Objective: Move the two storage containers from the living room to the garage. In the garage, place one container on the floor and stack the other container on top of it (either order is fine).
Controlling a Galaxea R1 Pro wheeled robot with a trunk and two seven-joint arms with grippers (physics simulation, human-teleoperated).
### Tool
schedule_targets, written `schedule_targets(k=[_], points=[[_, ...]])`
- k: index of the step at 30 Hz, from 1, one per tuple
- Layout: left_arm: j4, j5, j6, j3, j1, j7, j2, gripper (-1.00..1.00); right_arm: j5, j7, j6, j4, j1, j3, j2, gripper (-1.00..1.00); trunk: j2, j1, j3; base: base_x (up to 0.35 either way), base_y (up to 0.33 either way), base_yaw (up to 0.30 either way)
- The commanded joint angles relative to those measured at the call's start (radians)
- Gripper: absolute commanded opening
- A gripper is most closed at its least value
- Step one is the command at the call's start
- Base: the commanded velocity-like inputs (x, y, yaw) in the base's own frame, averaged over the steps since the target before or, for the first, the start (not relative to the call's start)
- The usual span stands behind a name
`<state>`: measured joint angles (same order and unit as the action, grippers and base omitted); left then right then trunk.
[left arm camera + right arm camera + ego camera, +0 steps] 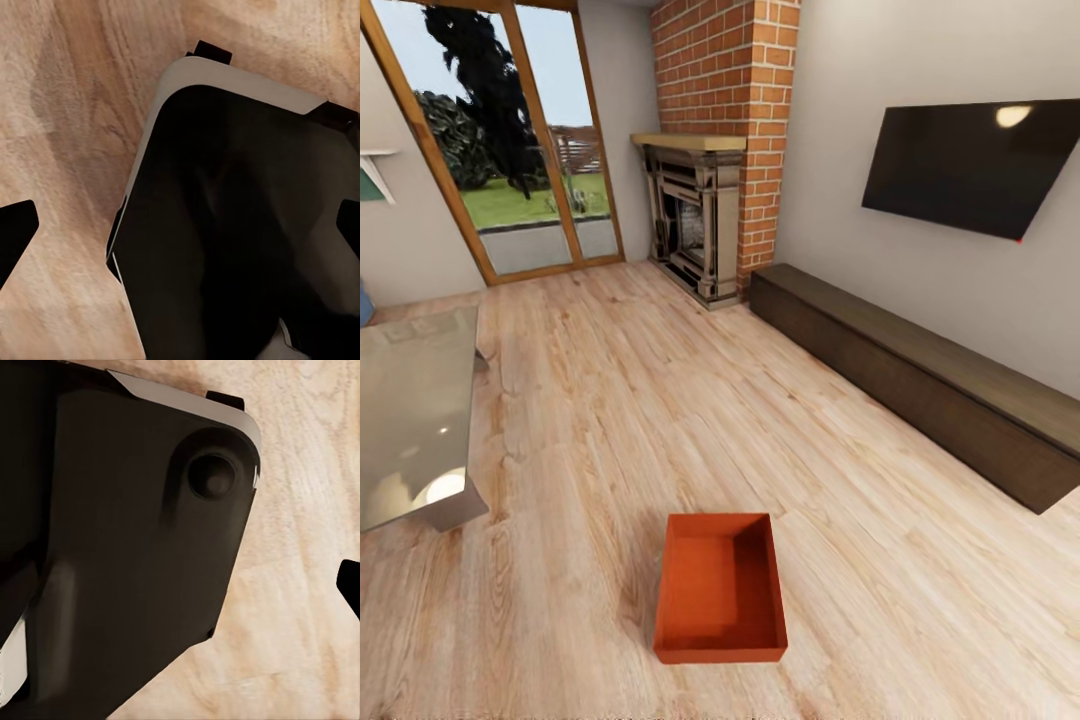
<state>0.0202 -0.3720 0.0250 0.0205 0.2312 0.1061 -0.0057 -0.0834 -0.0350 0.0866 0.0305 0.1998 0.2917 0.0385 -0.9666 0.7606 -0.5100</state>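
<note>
Light wood plank floor (660, 400), visible grain, filling most of the head view. Beige wall (920, 60) behind the brick fireplace (720, 150): red-orange bricks, pale mantel shelf, dark metal insert. Tall wood-framed glass door (510, 150) left of the fireplace, lawn and dark tree outside. Long, low, dark brown wooden bench (920, 380) running from the fireplace's right side along the wall. Flat black TV (970, 165), glossy with a lamp reflection, mounted above the bench, right of the fireplace. Grey glossy low table (410, 420), flat rectangular top, left and forward of the fireplace.

One red-orange plastic bin (720, 590), rectangular, open-topped, plain slightly tapered walls, empty, sitting flat on the planks well in front of the fireplace, near the view's lower edge. Only one bin visible.

Left wrist view: dark rounded robot body (225, 247) with pale edge over wood grain; two black fingertips (15, 232) at opposite edges, left gripper (184, 229) spread wide, holding nothing.

Right wrist view: dark matte body (127, 547) with round knob over planks; black fingertips (351, 581) at both edges, the left one dark against the body, right gripper spread wide.
</note>
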Motion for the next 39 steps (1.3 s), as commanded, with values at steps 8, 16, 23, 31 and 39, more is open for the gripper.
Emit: schedule_targets(k=[8,16,23,31,39], points=[[0.000,-0.005,0.003,0.003,0.000,0.003,0.000,1.00,-0.009,-0.001,0.006,0.003,0.001,0.008,0.001,1.00,-0.001,0.000,-0.014,0.000,0.000,0.000],[0.000,-0.005,0.003,0.003,0.000,0.003,0.000,1.00,-0.009,0.000,0.005,0.003,0.001,0.009,0.000,1.00,-0.001,0.000,-0.026,0.000,0.000,0.000],[0.000,-0.005,0.003,0.003,0.000,0.003,0.000,1.00,-0.009,0.000,0.005,0.003,0.001,0.008,0.000,1.00,-0.001,0.000,-0.037,0.000,0.000,0.000],[0.000,-0.005,0.003,0.003,0.000,0.003,0.000,1.00,-0.009,0.000,0.006,0.003,0.001,0.008,0.000,1.00,-0.001,0.000,-0.050,0.000,0.000,0.000],[0.000,-0.005,0.003,0.003,0.000,0.003,0.000,1.00,-0.009,0.000,0.005,0.003,0.001,0.008,0.000,1.00,-0.001,0.000,-0.063,0.000,0.000,0.000]])
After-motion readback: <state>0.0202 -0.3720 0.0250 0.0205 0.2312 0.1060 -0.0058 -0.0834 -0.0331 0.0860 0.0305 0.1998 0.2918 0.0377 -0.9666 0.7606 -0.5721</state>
